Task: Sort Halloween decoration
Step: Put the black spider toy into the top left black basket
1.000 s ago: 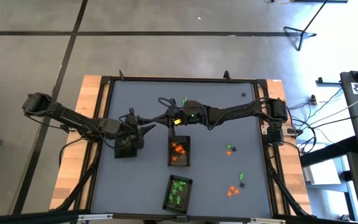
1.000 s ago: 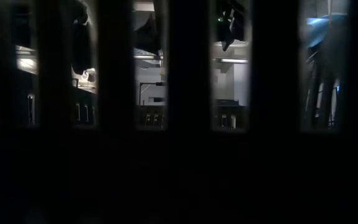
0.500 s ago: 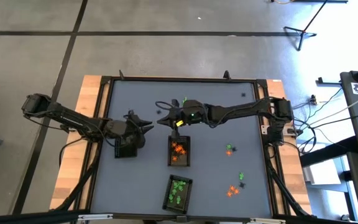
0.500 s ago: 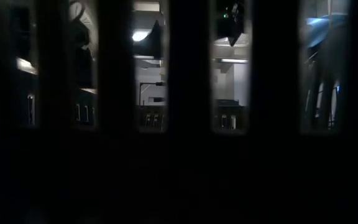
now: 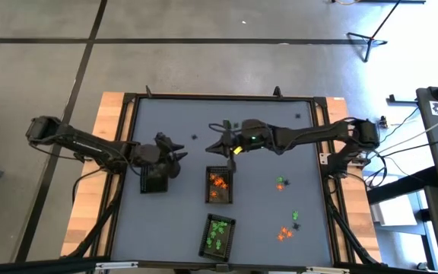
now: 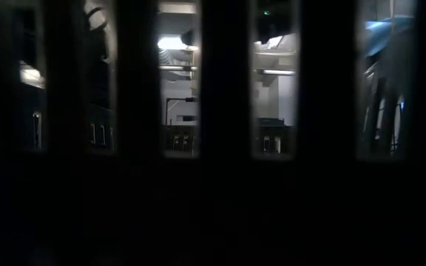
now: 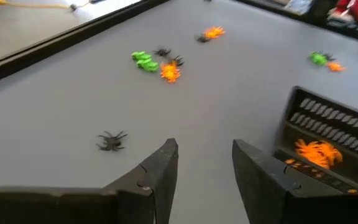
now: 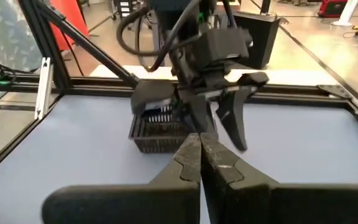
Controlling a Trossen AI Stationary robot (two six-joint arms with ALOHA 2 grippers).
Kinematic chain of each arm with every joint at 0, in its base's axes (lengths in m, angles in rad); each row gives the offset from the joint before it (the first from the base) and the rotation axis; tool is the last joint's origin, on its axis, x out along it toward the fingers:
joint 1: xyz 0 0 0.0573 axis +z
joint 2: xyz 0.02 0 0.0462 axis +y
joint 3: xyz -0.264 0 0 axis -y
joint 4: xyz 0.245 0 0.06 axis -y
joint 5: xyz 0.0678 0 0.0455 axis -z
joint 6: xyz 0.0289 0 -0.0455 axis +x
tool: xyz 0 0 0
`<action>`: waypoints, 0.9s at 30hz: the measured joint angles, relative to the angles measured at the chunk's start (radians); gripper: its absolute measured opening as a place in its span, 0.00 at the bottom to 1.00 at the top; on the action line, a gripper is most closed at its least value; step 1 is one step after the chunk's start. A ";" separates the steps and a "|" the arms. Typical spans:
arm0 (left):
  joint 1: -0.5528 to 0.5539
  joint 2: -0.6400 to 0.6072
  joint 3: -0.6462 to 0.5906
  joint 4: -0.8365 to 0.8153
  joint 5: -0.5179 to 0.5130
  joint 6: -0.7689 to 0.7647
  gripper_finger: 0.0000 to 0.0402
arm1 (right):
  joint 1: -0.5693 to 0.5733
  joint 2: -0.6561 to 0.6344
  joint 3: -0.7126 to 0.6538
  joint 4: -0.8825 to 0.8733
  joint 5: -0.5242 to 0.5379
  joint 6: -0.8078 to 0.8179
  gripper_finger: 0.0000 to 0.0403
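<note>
Trinkets lay scattered: orange ones (image 5: 217, 183) in the middle tray (image 5: 219, 199), a black spider (image 7: 111, 140) at ten o'clock of the spread left gripper (image 7: 205, 163). Right gripper (image 8: 199, 149) was pressed together. Best approach: descend squarely, straddling the spider.

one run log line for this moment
left gripper: open, just past small dark tray | right gripper: shut, mid-table | loose tiny plastic trinkets: unsorted

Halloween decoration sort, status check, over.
Left gripper open, empty, just past its tray. Right gripper shut, mid-table. Orange and green trinkets trayed; black spider and others still loose.
</note>
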 joint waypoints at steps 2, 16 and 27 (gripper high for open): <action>0.025 0.000 0.035 -0.059 0.016 0.000 0.36 | -0.008 -0.033 -0.044 0.021 -0.001 0.007 0.00; 0.236 0.089 0.150 -0.184 0.223 0.010 0.36 | -0.014 -0.245 -0.301 0.162 0.029 0.026 0.00; 0.357 0.291 0.248 -0.239 0.364 0.061 0.36 | -0.012 -0.286 -0.346 0.153 0.041 0.043 0.00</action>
